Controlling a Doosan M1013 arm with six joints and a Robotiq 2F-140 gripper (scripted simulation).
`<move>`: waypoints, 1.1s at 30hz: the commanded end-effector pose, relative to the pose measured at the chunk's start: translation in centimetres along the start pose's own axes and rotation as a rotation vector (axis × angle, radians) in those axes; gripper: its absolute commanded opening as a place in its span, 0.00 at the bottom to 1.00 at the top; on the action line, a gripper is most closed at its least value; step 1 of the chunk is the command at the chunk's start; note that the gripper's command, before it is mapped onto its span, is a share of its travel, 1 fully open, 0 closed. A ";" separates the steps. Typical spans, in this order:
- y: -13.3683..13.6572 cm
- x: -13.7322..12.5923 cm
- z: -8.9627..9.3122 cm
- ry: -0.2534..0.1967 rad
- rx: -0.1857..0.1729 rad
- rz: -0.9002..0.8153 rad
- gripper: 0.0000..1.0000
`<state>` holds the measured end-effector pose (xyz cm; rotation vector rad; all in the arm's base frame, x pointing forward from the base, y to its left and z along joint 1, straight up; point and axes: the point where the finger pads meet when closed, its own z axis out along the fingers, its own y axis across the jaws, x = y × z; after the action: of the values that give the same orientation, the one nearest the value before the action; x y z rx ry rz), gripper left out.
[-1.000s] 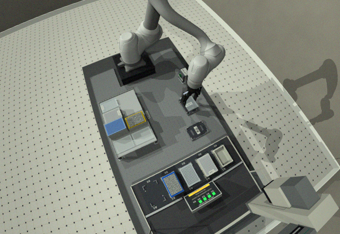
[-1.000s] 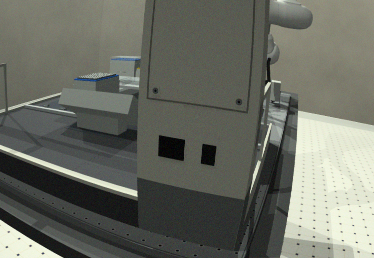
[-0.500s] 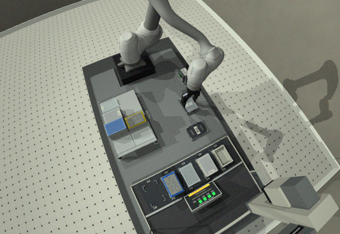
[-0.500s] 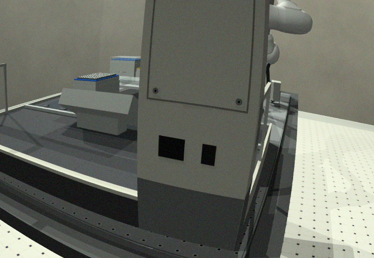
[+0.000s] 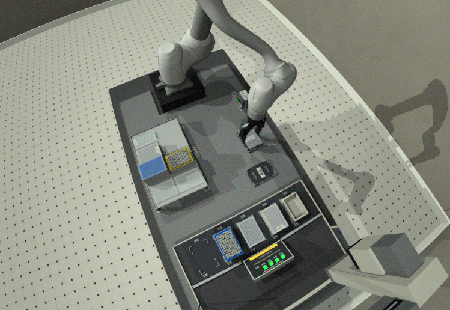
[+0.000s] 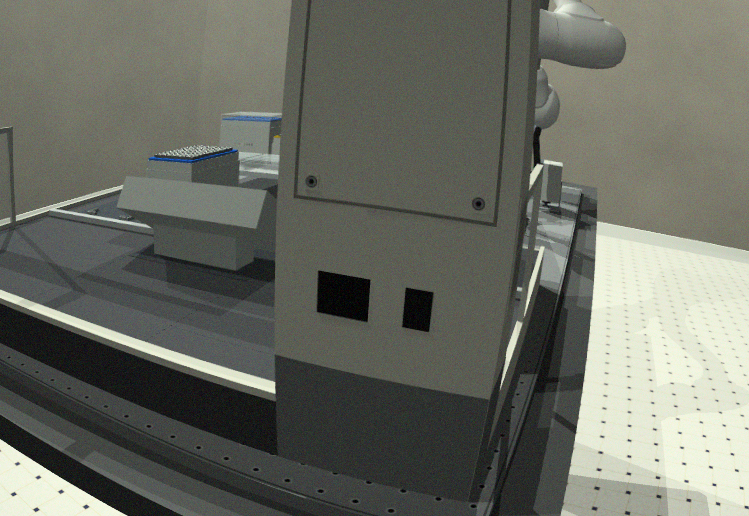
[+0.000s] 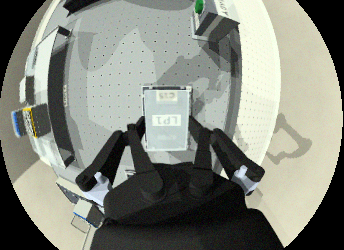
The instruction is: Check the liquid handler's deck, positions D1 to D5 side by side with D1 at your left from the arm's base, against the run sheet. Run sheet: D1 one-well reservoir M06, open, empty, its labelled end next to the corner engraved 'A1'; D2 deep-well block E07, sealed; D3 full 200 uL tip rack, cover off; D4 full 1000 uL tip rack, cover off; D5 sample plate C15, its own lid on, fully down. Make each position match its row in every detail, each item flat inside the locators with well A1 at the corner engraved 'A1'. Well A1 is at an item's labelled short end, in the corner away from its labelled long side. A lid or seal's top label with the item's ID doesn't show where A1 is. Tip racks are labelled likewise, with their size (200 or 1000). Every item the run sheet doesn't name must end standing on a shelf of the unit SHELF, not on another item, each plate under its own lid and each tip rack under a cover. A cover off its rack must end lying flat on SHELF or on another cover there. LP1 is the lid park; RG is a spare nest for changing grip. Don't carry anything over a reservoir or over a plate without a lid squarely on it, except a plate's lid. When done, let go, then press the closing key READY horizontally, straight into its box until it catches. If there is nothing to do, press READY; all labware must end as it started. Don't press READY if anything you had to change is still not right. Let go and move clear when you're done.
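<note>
My gripper (image 5: 252, 133) (image 7: 166, 122) is shut on the long sides of a flat pale grey lid (image 5: 255, 142) (image 7: 167, 104). It holds the lid level on or just over a dark nest at the right of the table; the nest's mark LP1 reads through the lid in the wrist view. A second dark nest (image 5: 261, 172) beside it is bare. On the deck, from the right, stand an open reservoir (image 5: 294, 206), a labelled pale block (image 5: 273, 218), a grey gridded item (image 5: 251, 230) and a blue-rimmed tip rack (image 5: 228, 245) (image 6: 190, 154). The leftmost deck position (image 5: 203, 255) holds nothing. In the exterior view a tower hides the gripper.
The shelf unit (image 5: 188, 182) at the left holds two pale items (image 5: 145, 146), a blue-covered one (image 5: 152, 167) and a yellow-rimmed tip rack (image 5: 178, 158). The green key box (image 5: 241, 98) (image 7: 199, 8) stands behind the gripper. A status box with green lights (image 5: 268, 261) sits in front of the deck.
</note>
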<state>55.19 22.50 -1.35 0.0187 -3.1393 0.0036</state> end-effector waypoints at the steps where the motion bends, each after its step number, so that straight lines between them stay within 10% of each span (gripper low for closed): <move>1: 0.0 -0.1 -0.1 -0.001 -0.001 0.000 0.10; 33: 0.0 0.0 0.3 -0.001 -0.001 0.000 0.10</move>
<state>55.19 22.50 -1.71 0.0186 -3.1394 0.0035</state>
